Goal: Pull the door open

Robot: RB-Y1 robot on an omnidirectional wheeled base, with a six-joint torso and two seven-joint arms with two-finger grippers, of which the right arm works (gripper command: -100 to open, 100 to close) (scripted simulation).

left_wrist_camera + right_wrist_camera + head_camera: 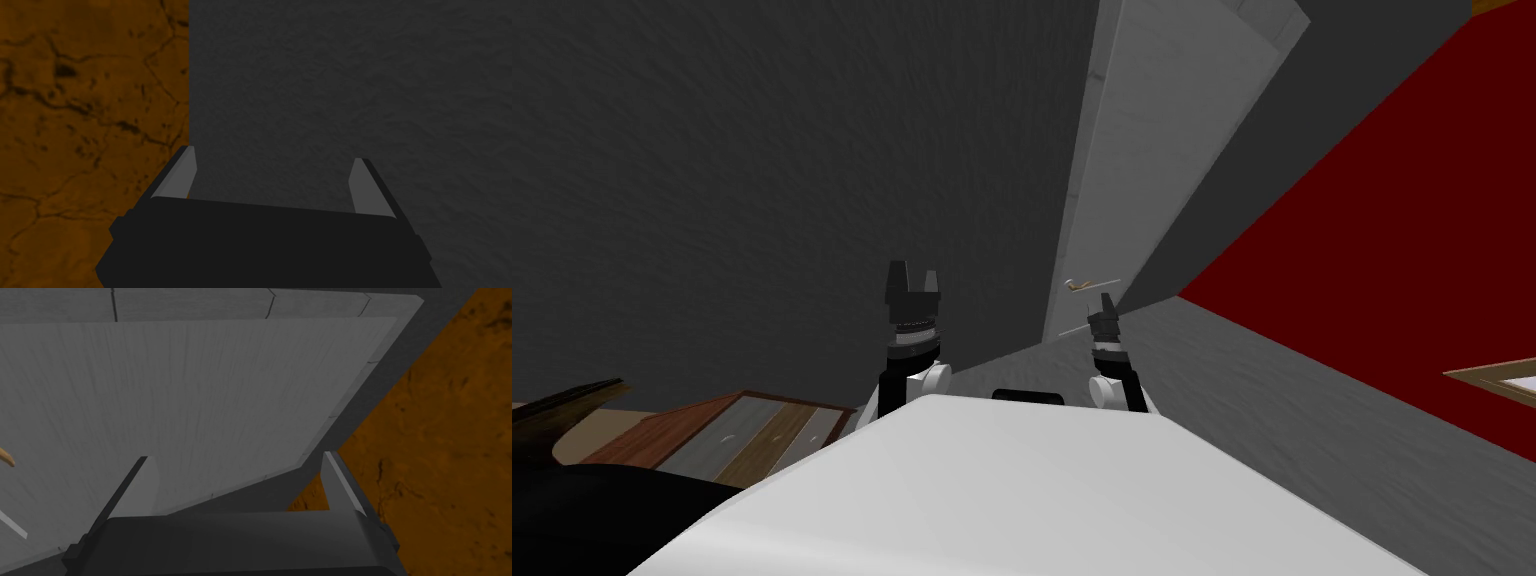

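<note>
While it hovers spread mid-frame, the right gripper (1104, 303) should squarely clamp the tan lever handle (1079, 285) on the flat grey door (1152, 150).

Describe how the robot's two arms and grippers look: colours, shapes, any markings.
Both arms match. The left gripper and right gripper are each a dark, boxy body carrying two thin, light grey, blade-like fingers with slanted tips. Behind each box sits a dark wrist with a pale grey ribbed ring, then a rounded white joint on a dark link. I see no cables or markings.
</note>
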